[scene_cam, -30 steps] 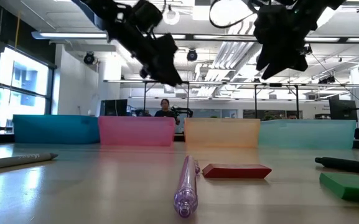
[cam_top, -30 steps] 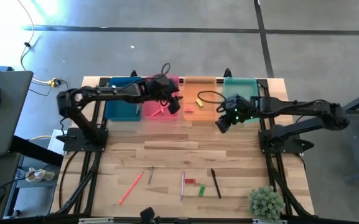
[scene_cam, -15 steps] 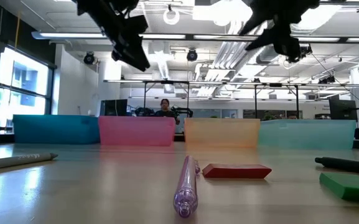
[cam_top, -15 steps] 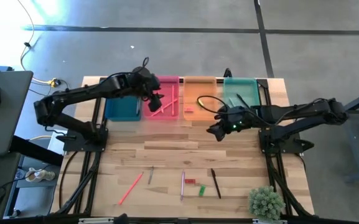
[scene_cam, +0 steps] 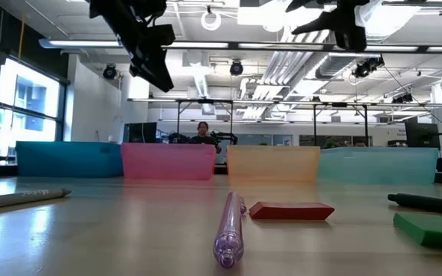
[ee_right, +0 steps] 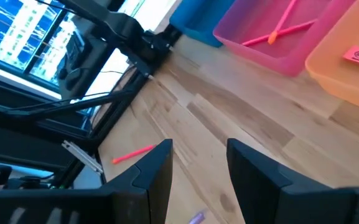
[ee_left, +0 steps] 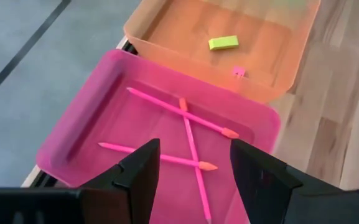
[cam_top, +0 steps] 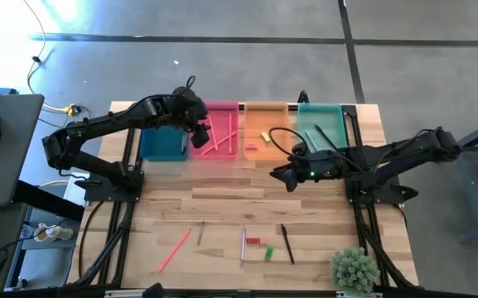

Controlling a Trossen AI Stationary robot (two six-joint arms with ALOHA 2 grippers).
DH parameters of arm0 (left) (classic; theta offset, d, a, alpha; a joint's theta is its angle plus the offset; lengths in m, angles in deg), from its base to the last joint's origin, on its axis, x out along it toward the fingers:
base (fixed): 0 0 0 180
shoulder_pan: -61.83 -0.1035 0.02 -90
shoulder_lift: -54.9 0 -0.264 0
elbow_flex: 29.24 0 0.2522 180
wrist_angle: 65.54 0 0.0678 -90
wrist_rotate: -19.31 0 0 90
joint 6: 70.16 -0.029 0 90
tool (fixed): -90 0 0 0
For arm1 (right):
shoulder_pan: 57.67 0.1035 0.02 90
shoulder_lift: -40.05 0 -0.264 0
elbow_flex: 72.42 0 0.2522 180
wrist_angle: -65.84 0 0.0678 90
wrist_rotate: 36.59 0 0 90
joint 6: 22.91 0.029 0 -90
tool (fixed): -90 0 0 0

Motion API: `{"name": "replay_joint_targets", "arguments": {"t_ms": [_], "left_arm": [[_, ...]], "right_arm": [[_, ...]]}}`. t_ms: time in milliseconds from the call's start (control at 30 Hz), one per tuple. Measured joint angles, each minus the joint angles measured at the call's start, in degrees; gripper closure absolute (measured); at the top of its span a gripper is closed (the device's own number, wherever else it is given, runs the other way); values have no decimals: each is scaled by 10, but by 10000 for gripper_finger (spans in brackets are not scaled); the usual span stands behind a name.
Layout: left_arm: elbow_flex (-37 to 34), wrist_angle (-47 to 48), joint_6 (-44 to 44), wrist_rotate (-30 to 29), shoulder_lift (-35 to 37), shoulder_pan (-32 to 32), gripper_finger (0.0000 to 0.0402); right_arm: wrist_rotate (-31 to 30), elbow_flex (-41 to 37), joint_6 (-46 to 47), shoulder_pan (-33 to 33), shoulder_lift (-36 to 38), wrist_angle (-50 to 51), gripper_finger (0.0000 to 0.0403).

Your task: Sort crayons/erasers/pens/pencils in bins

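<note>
Four bins stand in a row at the far edge: teal-blue (cam_top: 162,141), pink (cam_top: 222,136), orange (cam_top: 263,136) and mint-green (cam_top: 321,124). Three pink pencils (ee_left: 185,124) lie crossed in the pink bin. A yellow eraser (ee_left: 223,42) lies in the orange bin. My left gripper (ee_left: 195,168) hangs open over the pink bin's left side (cam_top: 199,131), holding nothing. My right gripper (ee_right: 198,165) is open above the bare table in front of the orange bin (cam_top: 284,176). Near the front lie a pink pencil (cam_top: 174,250), a purple pen (cam_top: 243,246), a red eraser (cam_top: 253,242), a green eraser (cam_top: 268,253) and a black pen (cam_top: 287,244).
A short grey stick (cam_top: 200,233) lies beside the pink pencil. A small green plant (cam_top: 354,269) stands at the near right corner. A small pink piece (ee_left: 238,71) lies in the orange bin. Bare wood spans the table's middle between the bins and the loose items.
My left gripper has drawn back from over the pink bin toward the table's left and risen, still open. My right gripper has swung from the mint-green bin's front toward the table's left and near side, risen and tipped closer to level, still open.
</note>
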Motion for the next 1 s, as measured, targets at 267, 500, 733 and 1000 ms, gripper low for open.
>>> {"name": "replay_joint_targets", "arguments": {"t_ms": [267, 500, 733, 1000], "left_arm": [[0, 51, 34, 24, 0, 1, 220], [0, 138, 126, 26, -1, 15, 220], [0, 231, 245, 22, -1, 47, 220], [0, 249, 289, 19, -1, 104, 220]], "right_arm": [[-13, 77, 3, 25, -46, 128, 259], [33, 105, 23, 47, -97, 238, 259], [62, 110, 91, 80, -150, 298, 259], [61, 110, 145, 119, -228, 324, 259]]}}
